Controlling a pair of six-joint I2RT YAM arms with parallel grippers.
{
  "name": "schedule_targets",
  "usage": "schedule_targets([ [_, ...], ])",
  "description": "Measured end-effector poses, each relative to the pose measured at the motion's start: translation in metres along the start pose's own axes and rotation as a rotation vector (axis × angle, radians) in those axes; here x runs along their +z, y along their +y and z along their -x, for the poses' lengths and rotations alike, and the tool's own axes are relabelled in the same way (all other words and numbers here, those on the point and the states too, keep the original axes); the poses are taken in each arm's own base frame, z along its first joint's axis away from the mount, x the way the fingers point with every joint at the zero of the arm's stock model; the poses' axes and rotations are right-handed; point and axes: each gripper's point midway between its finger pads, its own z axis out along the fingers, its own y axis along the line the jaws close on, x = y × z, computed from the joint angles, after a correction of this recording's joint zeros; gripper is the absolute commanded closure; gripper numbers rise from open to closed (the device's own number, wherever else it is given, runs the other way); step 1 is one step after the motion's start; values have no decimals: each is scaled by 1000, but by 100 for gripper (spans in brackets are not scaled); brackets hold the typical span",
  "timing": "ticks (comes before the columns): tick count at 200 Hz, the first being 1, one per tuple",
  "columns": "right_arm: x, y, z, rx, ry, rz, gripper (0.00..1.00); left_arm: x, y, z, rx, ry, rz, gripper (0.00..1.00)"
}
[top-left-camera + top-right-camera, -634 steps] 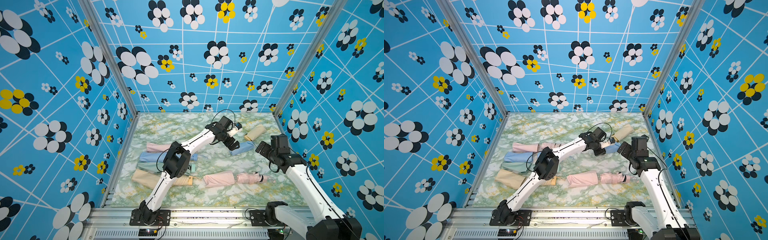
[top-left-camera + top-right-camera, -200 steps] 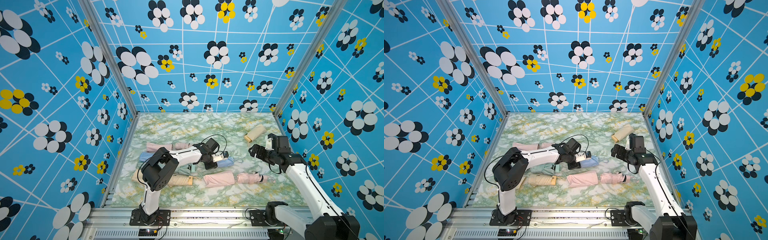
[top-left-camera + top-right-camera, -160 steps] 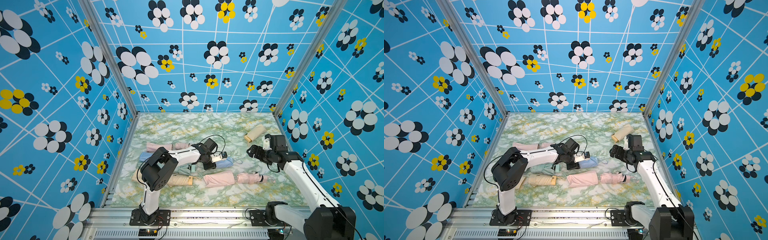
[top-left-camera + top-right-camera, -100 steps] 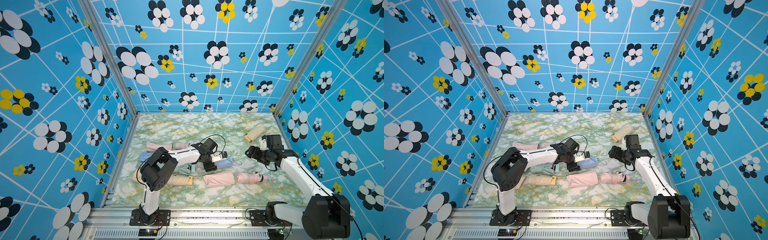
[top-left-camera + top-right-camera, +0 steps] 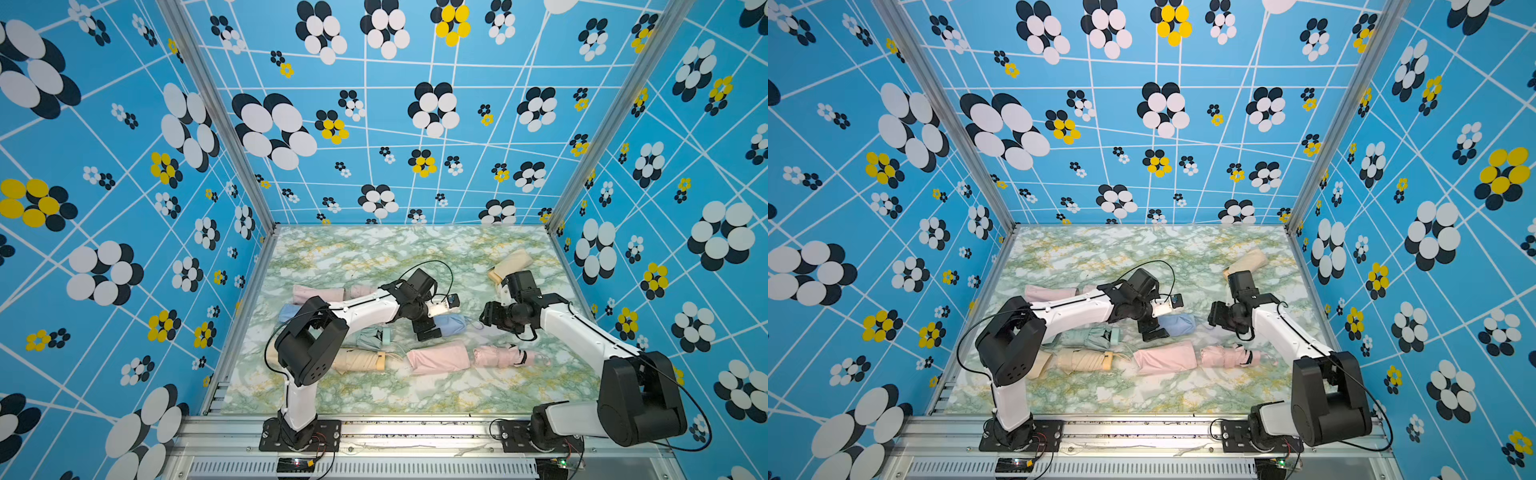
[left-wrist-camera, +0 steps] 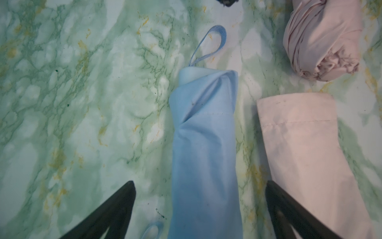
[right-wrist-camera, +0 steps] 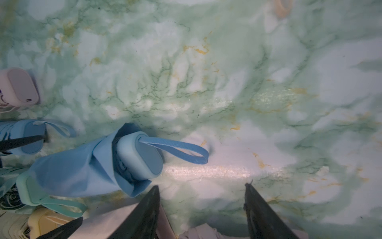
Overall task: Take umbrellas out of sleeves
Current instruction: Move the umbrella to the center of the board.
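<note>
My left gripper point(image 6: 199, 182) straddles the blue sleeve point(image 6: 204, 144), released; my right gripper point(image 7: 201, 185), at its three o'clock, stands parted, seemingly empty.

A robot test cell in a lab is on show here: a green marble-patterned tabletop point(image 5: 353, 257) is boxed in by blue flower-printed wall panels point(image 5: 374, 124) on silver aluminium corner posts point(image 5: 222, 124), and two white-and-black robot arms point(image 5: 365, 309) are bolted to a slotted aluminium front rail point(image 5: 415, 428).
</note>
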Motion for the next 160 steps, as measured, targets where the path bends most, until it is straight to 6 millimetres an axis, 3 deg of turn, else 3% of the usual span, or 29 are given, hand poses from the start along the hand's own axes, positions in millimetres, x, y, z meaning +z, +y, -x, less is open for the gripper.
schedule_targets([
  [38,11,2,-3,-11,20,-8,43,8,4,9,8,-9,-2,1],
  [86,24,5,-4,-21,35,-13,54,24,-2,4,4,23,-16,2],
  [160,38,-1,-10,-16,75,-37,67,33,-7,-2,-6,43,-25,8],
])
